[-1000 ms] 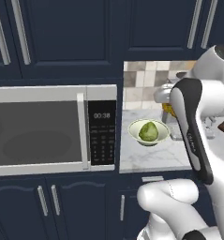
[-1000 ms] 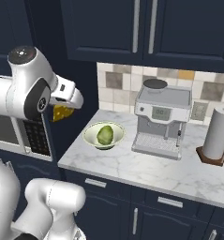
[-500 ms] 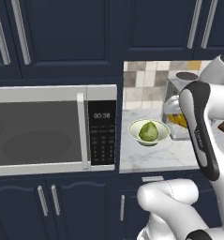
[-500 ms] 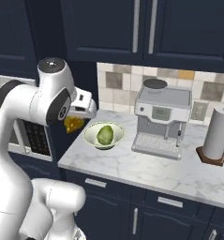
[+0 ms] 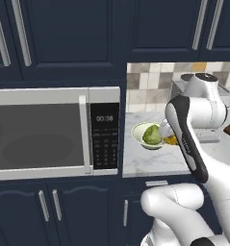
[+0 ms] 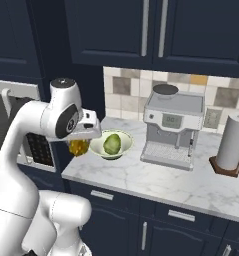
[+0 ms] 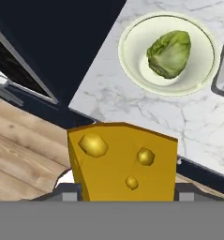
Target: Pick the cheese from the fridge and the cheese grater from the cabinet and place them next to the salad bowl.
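My gripper (image 6: 82, 141) is shut on the cheese (image 6: 78, 147), a yellow-orange wedge with holes. In the hand view the cheese (image 7: 123, 161) sits between the two fingertips (image 7: 66, 191), hanging above the counter's front left corner. Just ahead stands the salad bowl (image 7: 132, 44), pale and round, with a green lettuce head (image 7: 168, 52) in it. The left base view shows the cheese (image 5: 171, 140) in front of the salad bowl (image 5: 138, 130), well above the marble. The salad bowl (image 6: 122, 149) is apart from the cheese. The fridge and the cheese grater are out of view.
A microwave (image 5: 49, 137) fills the wall left of the marble counter (image 6: 156, 177). A grey coffee machine (image 6: 172, 127) stands behind and right of the bowl, and a paper towel roll (image 6: 232, 144) is further right. Dark navy cabinets hang above and below.
The arm has swung down and toward the counter with the cheese in its grip, from up beside the microwave to in front of the bowl. The bowl has not moved.
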Available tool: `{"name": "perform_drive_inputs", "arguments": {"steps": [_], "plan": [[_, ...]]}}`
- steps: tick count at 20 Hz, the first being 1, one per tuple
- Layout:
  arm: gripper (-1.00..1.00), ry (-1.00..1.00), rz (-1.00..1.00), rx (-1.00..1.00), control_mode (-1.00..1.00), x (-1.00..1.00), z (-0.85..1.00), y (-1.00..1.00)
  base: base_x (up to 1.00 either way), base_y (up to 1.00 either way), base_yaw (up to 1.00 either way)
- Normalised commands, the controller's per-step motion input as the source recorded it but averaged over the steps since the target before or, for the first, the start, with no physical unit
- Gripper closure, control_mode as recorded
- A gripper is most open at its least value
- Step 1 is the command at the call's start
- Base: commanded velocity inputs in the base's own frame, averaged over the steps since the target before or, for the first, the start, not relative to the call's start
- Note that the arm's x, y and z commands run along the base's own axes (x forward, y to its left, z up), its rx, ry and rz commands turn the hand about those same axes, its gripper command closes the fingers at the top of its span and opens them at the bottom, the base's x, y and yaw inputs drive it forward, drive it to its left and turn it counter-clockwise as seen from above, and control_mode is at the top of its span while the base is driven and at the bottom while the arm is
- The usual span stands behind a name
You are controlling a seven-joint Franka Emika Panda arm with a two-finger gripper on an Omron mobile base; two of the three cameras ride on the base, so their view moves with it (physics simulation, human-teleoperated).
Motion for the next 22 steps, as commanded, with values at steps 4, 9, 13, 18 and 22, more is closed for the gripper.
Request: {"name": "perform_drive_inputs", "arguments": {"steps": [4, 9, 13, 18, 22], "plan": [[1.00, 0.09, 0.01, -0.17, -1.00, 0.00, -0.78, 0.40, 0.00, 0.00, 0.00], [1.00, 0.00, 0.00, 0.00, -1.00, 0.17, -0.40, 0.09, 0.00, 0.00, 0.00], [1.00, -0.08, 0.00, 0.19, -1.00, 0.17, -0.48, 0.00, 0.00, 0.00, 0.00], [1.00, -0.03, 0.00, 0.15, -1.00, 0.15, -0.50, 0.00, 0.00, 0.00, 0.00], [1.00, -0.01, -0.02, 0.02, -1.00, 0.05, -0.39, 0.05, 0.00, 0.00, 0.00]]}}
